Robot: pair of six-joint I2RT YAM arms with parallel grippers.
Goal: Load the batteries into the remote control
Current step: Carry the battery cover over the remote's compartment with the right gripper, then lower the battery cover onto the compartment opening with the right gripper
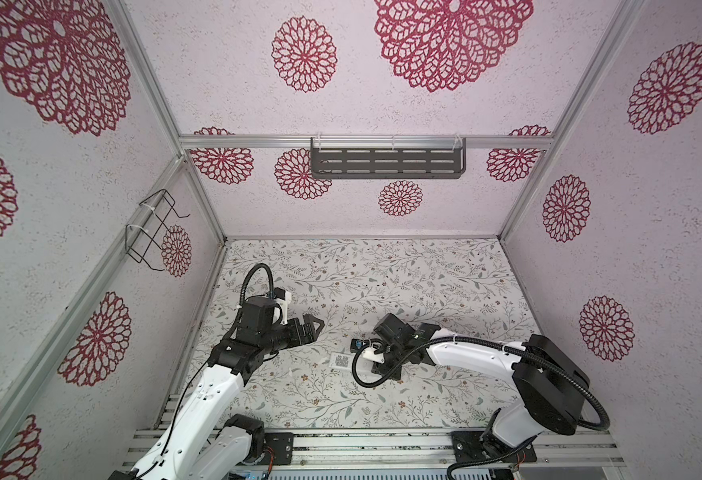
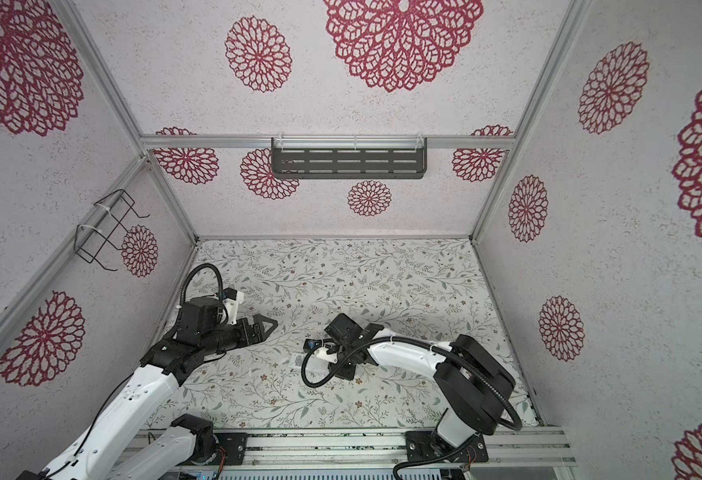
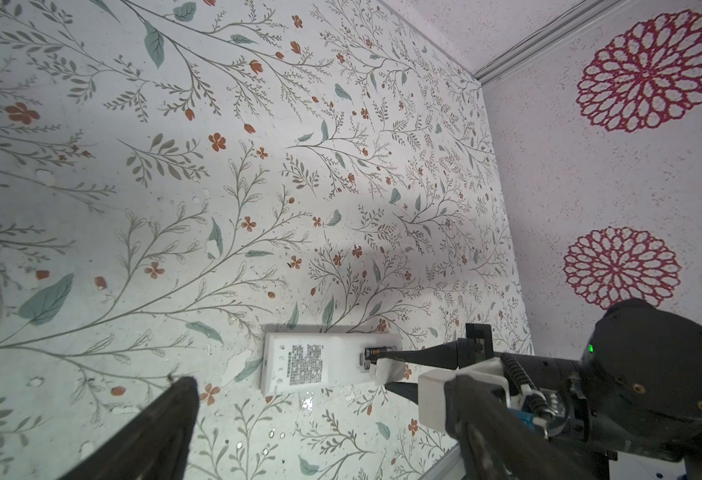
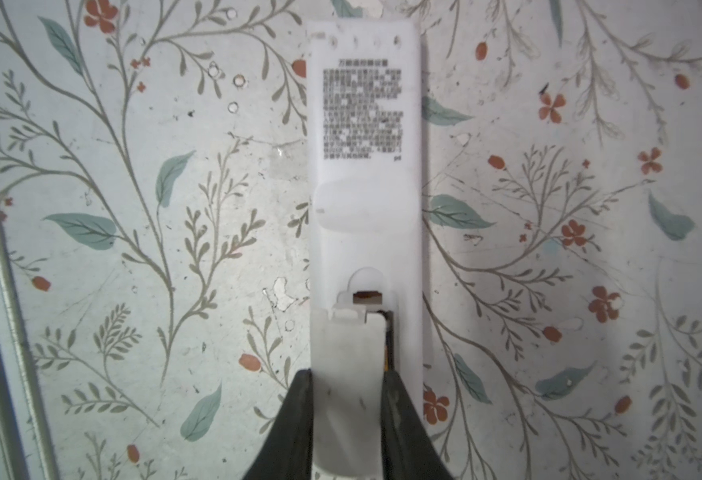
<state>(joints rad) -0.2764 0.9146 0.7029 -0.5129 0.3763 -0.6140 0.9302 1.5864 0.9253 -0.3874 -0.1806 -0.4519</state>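
White battery cover (image 4: 347, 345), clamped in my right tool (image 4: 347, 386), overlies the near end of the remote control (image 4: 366, 232), whose length runs straight toward frame top.

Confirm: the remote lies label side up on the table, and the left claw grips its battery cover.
Wrong arm: the right claw grips the battery cover, as the right wrist view shows. The remote lies label side up on the table.

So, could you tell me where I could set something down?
Free: the back of the table, from the back wall to the left gripper, and the front strip along the rail. Crowded: around the remote control, where the right gripper grips the battery cover.
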